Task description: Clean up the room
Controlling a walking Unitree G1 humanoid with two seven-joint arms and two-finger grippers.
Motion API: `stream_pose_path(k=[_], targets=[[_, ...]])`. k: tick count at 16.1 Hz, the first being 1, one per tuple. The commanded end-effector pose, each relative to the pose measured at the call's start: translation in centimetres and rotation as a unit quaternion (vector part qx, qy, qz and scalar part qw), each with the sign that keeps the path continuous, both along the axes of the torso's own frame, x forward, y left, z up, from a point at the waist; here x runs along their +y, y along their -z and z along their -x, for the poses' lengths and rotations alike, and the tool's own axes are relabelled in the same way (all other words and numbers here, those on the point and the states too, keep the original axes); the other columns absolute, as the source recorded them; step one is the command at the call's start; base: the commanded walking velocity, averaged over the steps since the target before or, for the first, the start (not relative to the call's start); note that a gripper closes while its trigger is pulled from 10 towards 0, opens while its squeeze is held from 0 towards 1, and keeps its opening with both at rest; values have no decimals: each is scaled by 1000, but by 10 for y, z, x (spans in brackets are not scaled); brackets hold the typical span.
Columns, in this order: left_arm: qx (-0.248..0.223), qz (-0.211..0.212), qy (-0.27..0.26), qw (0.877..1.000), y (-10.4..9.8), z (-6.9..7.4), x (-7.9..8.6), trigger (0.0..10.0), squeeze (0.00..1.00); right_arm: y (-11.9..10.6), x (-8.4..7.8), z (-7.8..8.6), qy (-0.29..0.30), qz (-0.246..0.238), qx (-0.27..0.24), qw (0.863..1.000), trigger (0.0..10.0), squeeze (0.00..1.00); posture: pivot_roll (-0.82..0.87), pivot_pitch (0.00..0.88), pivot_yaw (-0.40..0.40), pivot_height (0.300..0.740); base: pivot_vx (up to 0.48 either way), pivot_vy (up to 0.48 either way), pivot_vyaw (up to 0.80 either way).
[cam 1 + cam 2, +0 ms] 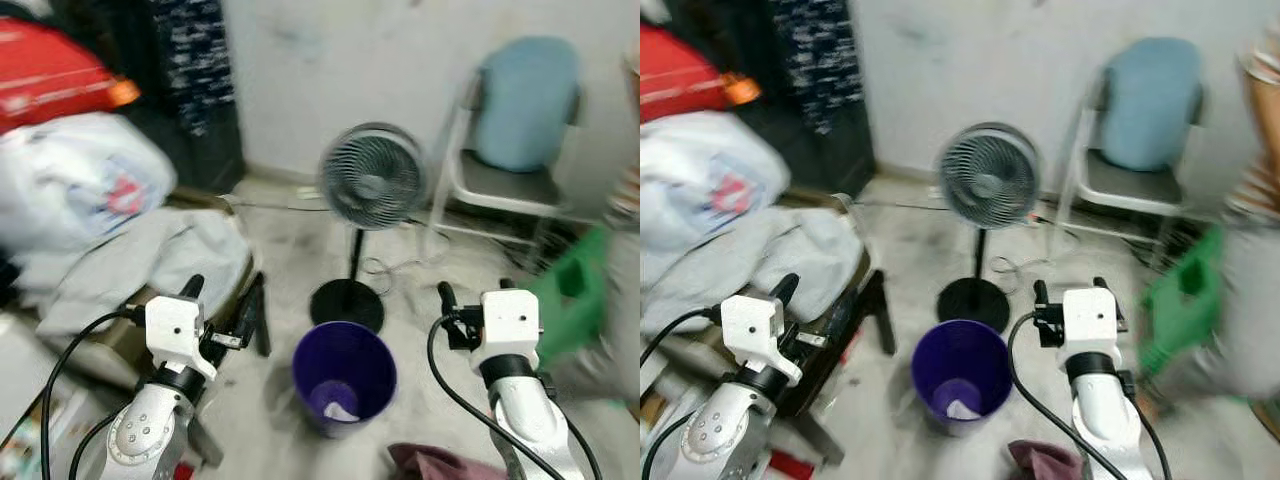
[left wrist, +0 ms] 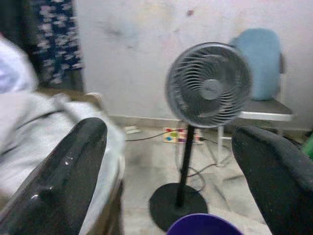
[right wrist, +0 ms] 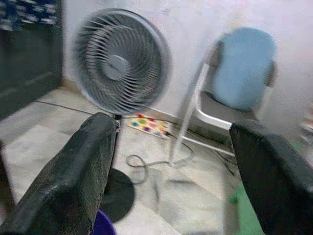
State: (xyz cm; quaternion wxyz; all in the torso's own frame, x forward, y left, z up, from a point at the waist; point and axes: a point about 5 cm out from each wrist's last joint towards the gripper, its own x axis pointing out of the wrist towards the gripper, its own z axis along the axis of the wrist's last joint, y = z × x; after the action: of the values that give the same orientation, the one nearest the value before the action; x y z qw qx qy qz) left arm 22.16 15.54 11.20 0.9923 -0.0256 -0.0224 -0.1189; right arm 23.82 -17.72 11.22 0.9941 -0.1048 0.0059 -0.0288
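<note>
A purple bin [image 1: 343,375] stands on the floor between my two arms, with a white scrap of paper [image 1: 340,408] at its bottom. A maroon cloth [image 1: 440,465] lies on the floor near my right arm. My left gripper [image 1: 222,300] is open and empty, held left of the bin beside a heap of clothes. On the other side of the bin, my right gripper [image 1: 476,292] is also open and empty. In the left wrist view the two black fingers [image 2: 58,181] frame the fan and the bin's rim [image 2: 200,225].
A pedestal fan [image 1: 372,178] stands just behind the bin, with its cable and a power strip [image 3: 146,125] on the floor. A chair [image 1: 520,130] with a blue cushion is at the back right. A person [image 1: 615,280] beside something green stands at the right. Bags and grey clothes [image 1: 120,250] are piled at the left.
</note>
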Motion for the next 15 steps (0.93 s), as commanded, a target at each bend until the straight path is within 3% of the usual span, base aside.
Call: stream_pose_path(k=[1,15], targets=[[0,-7,-1,1000,-1,0,1,10000,0,-5,3,-4,2,-5,-11,1000,10000,0,-143,0,3,740,0,0,800],[0,-8,19,1000,-1,-12,-10,10000,0,-11,2,-11,1,6,-23,1000,10000,0,-172,0,6,740,0,0,800]])
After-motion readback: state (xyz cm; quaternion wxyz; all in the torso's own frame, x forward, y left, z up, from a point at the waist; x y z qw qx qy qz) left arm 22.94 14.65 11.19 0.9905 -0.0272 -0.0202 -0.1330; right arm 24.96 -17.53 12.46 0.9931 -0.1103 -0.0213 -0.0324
